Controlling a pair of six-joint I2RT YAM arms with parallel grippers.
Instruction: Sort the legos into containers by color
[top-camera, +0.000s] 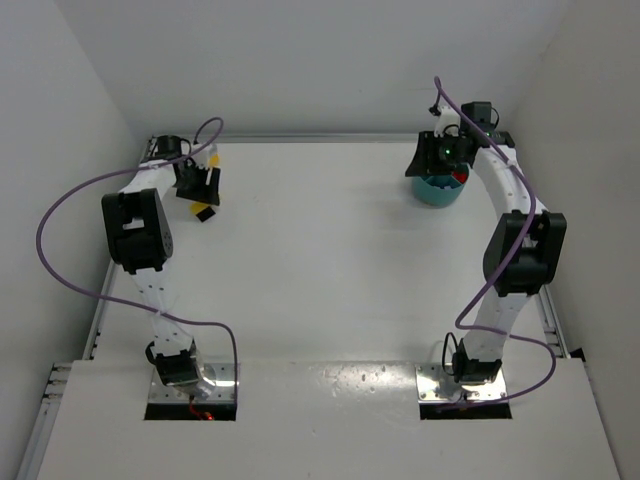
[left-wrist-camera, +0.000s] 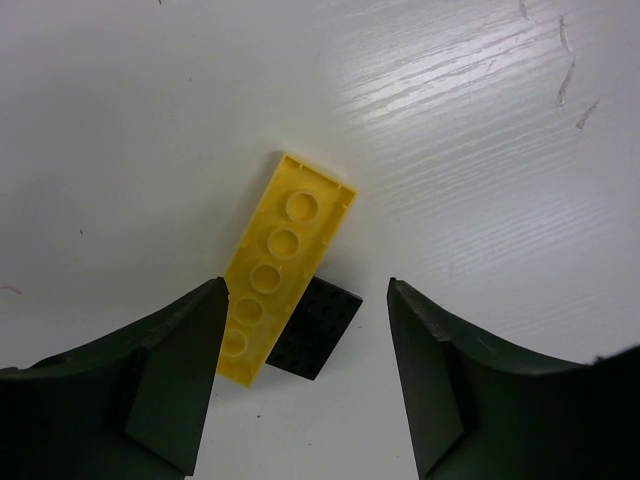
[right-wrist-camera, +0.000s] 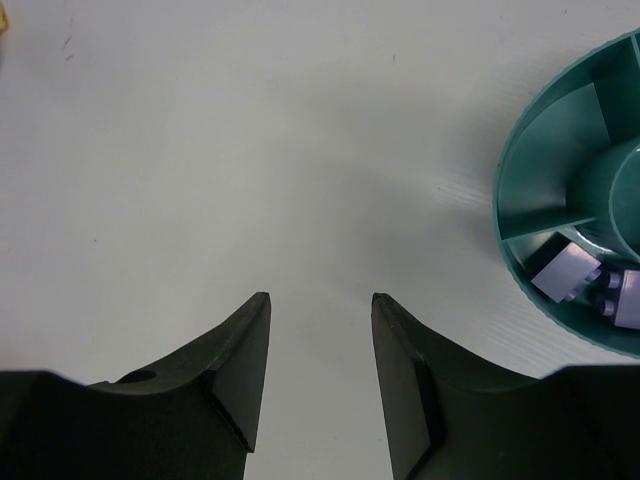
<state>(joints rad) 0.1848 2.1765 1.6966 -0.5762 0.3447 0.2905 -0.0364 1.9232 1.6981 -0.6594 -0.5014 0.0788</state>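
Yellow lego (left-wrist-camera: 272, 270), a long studded plate, is seen on the table (left-wrist-camera: 480, 150) at the far left, well apart from the teal dish (right-wrist-camera: 503, 215) at the far right, where pale purple bricks (right-wrist-camera: 565, 272) are lodged in one compartment. The left gripper (left-wrist-camera: 305, 290) is spread wide around the plate's near end with nothing gripped. The plate lies askew, close against one finger, and overlaps a black piece (left-wrist-camera: 318, 335). The right gripper (right-wrist-camera: 320, 300) is held partly open and empty just beside the dish. If the left jaws were closed as they stand, the slanted, off-centre plate could be twisted or skidded out, and the black piece could be pinched along with it and carried into the dish
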